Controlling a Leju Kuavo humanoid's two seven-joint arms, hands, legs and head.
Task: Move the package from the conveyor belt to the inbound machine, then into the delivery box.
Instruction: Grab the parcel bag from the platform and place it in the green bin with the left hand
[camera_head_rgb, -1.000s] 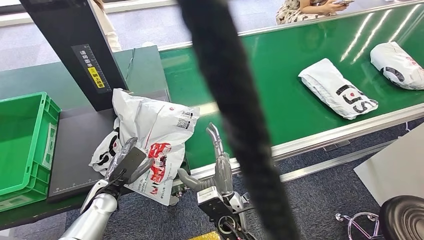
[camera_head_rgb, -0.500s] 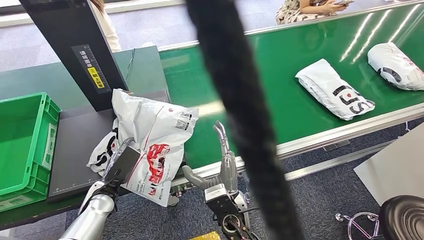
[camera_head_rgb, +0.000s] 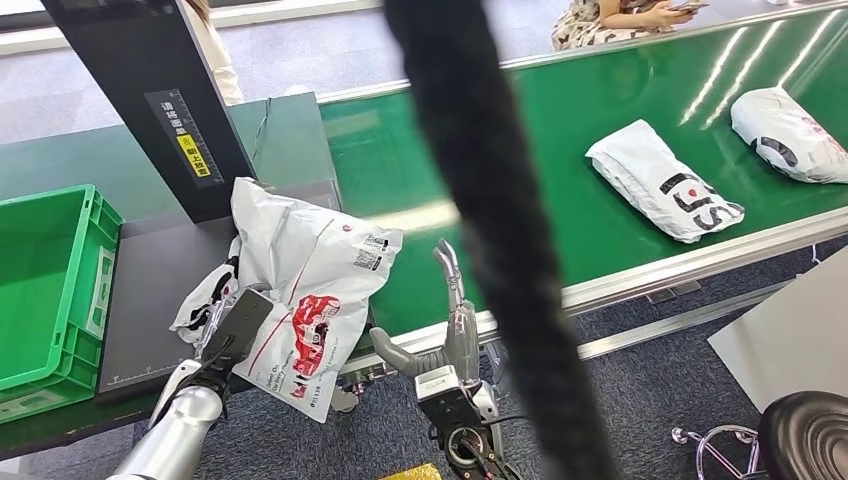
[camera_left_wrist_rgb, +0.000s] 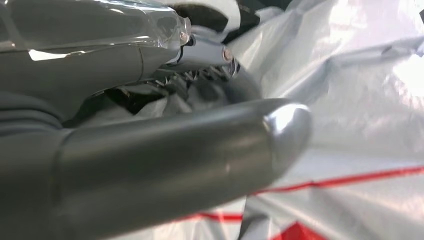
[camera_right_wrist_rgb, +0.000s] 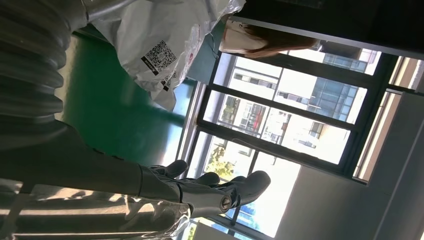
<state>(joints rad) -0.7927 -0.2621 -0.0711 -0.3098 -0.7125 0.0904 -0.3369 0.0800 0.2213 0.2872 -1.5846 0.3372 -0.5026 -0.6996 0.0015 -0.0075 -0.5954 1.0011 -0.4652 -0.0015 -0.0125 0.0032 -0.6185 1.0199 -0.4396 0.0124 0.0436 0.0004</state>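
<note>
While your left hand (camera_head_rgb: 232, 330) is gripping, it seems, the white package (camera_head_rgb: 310, 270) on the inbound machine (camera_head_rgb: 150, 290), your right hand (camera_head_rgb: 445, 335) is hovering empty, fingers apart, at its three o'clock.

A crinkled white plastic mailer bag (camera_head_rgb: 310, 280) with glossy red print lies on a matt dark grey machine plate (camera_head_rgb: 150, 300). The smooth green conveyor belt (camera_head_rgb: 560, 150) shines with glare. The moulded green plastic crate (camera_head_rgb: 50, 290) looks semi-glossy. The left hand (camera_head_rgb: 225, 335) is smooth grey metal and plastic.
</note>
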